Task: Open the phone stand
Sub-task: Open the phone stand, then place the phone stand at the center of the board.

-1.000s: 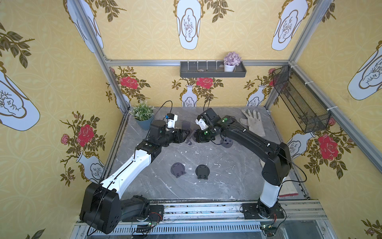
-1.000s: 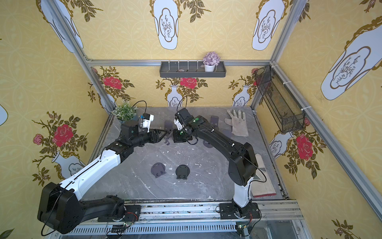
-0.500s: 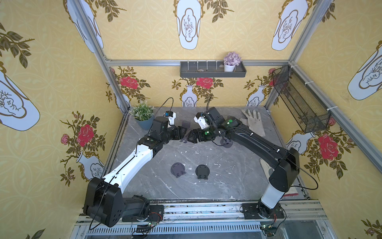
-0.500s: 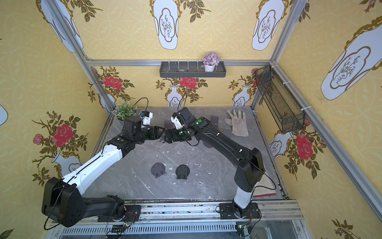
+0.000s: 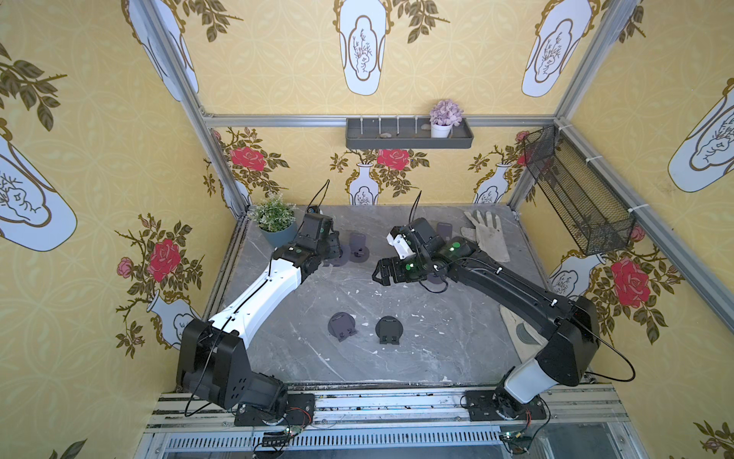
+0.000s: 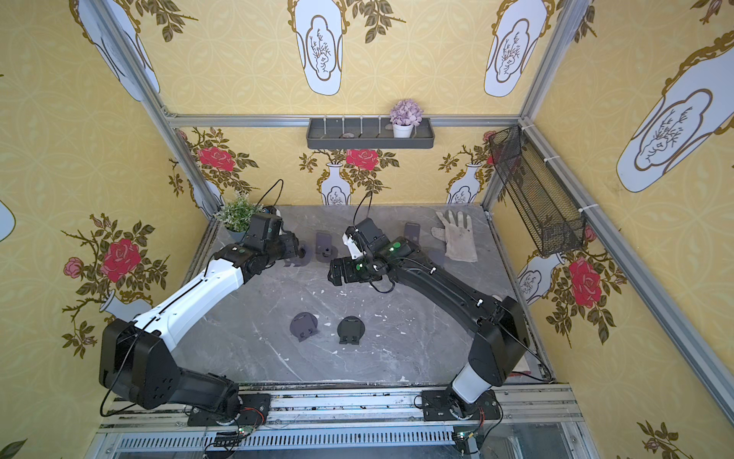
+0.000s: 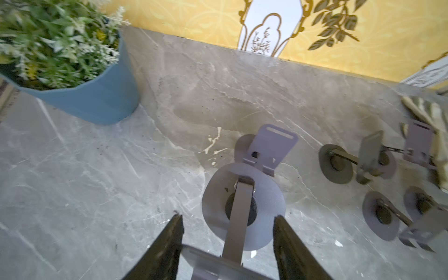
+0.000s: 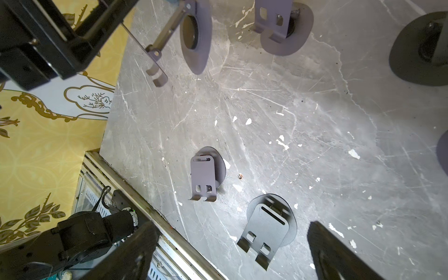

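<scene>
Left wrist: phone stand [image 7: 264, 206] inside left claw [image 7: 228, 217].

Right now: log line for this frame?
left gripper: shut on stand | right gripper: open, empty | stand: unfolded | front stands: folded flat

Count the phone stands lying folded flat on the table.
2. The left folded stand and the right folded stand lie side by side near the front edge of the table. The right arm covers part of the back, so another could be hidden.
</scene>
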Robot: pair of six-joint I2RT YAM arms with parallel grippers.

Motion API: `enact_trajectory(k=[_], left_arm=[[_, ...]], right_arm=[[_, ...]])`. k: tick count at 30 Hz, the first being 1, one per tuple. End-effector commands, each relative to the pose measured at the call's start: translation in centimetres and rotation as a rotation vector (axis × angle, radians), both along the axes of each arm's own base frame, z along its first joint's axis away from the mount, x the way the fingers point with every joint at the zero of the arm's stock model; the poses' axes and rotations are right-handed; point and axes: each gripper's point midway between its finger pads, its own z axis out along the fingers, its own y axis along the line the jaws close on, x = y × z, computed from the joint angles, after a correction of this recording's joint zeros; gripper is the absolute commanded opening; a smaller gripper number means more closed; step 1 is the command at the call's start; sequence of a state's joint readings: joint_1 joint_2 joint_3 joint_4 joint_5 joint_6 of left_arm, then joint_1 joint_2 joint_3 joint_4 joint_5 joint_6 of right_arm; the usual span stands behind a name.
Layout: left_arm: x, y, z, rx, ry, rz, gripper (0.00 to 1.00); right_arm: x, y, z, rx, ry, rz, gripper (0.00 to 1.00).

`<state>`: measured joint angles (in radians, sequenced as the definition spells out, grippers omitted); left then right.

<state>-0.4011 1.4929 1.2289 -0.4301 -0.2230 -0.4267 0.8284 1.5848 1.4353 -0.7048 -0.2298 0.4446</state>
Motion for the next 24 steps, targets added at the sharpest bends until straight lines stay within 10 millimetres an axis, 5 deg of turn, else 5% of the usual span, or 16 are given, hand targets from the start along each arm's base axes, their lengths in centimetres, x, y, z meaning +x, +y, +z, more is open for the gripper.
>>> enact_trajectory(k=[1,13,24], left_arm=[[0.4,2.3,-1.4,0.103,0.049,0.112,0.44],[3.8,2.0,-6.9,0.169,0.174,0.185,0.45],[4.2,1.5,-10.5,0.193,0.248,0.167,0.46]], right_arm=[[0.4,-0.1,0.4,0.016,-0.028,-0.014,0.98],[0.5,-1.3,0.9,0.016,-0.045,-0.008,0.98],[0.0,-2.3,1.3,0.017,-0.054,-0.017,0.98]])
